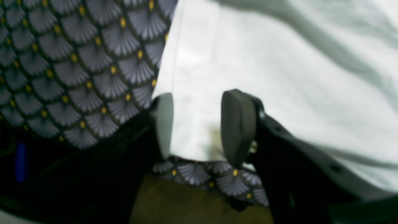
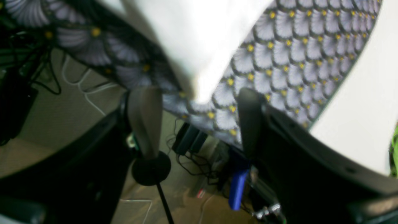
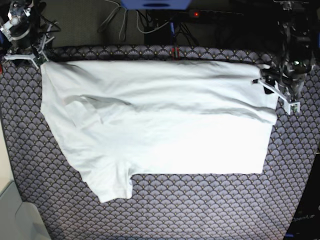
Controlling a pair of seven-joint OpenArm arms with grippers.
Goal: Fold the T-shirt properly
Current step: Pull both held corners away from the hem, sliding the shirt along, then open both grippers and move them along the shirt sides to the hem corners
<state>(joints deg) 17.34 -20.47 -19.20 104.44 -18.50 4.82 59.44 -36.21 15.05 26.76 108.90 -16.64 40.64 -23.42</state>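
The white T-shirt point(image 3: 160, 125) lies spread on the patterned cloth, its top part folded down into a long band. One sleeve point(image 3: 112, 185) points toward the front. My left gripper point(image 3: 277, 92) stands open at the shirt's right end. In the left wrist view its fingers point(image 1: 238, 127) sit apart over the shirt's corner point(image 1: 199, 93), near the cloth's edge. My right gripper point(image 3: 35, 57) is open at the shirt's far left corner. In the right wrist view that corner point(image 2: 199, 62) hangs blurred between and beyond the spread fingers point(image 2: 144, 121).
The dark fan-patterned cloth point(image 3: 200, 210) covers the table around the shirt. Cables and a power strip point(image 3: 200, 15) lie beyond the far edge. A pale surface point(image 3: 7, 210) borders the cloth at the left. Floor and wires point(image 2: 77, 84) show below the right gripper.
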